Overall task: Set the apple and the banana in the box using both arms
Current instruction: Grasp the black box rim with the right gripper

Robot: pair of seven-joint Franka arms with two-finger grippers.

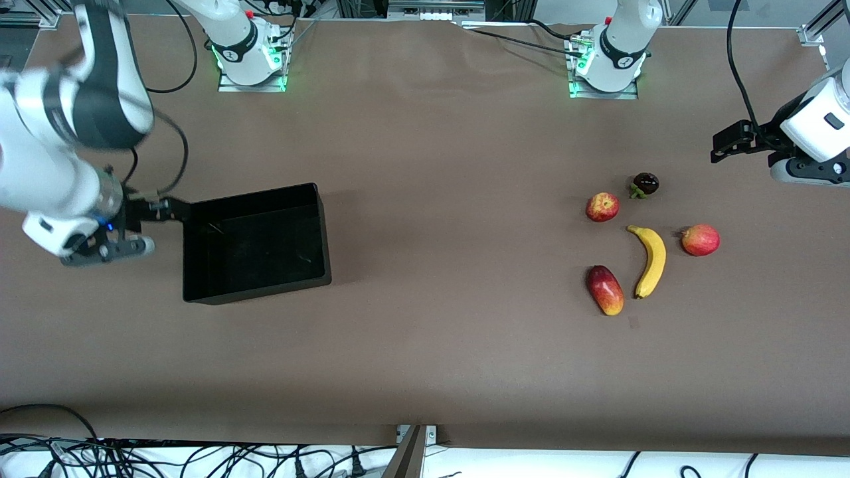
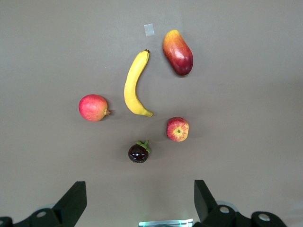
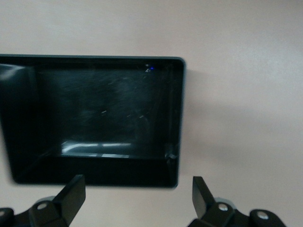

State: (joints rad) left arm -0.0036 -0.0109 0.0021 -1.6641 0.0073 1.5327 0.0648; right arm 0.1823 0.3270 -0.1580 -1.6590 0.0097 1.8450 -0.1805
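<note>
The apple (image 1: pixel 602 206), small and red with yellow blotches, lies on the table toward the left arm's end; it also shows in the left wrist view (image 2: pixel 177 129). The yellow banana (image 1: pixel 649 260) lies beside it, nearer the front camera, and also shows in the left wrist view (image 2: pixel 135 85). The black box (image 1: pixel 192 292) stands empty toward the right arm's end and shows in the upper left of the right wrist view (image 3: pixel 180 118). My left gripper (image 1: pixel 730 141) (image 2: pixel 139 189) is open and empty, up in the air off to the side of the fruits. My right gripper (image 1: pixel 163 207) (image 3: pixel 137 180) is open and empty beside the box.
Three other fruits lie around the banana: a pink-red round fruit (image 1: pixel 700 239), a red-yellow mango-like fruit (image 1: pixel 605 290) and a small dark fruit (image 1: pixel 645 184). The brown table (image 1: pixel 451 232) is bare between box and fruits. The arm bases stand along the table's edge farthest from the front camera.
</note>
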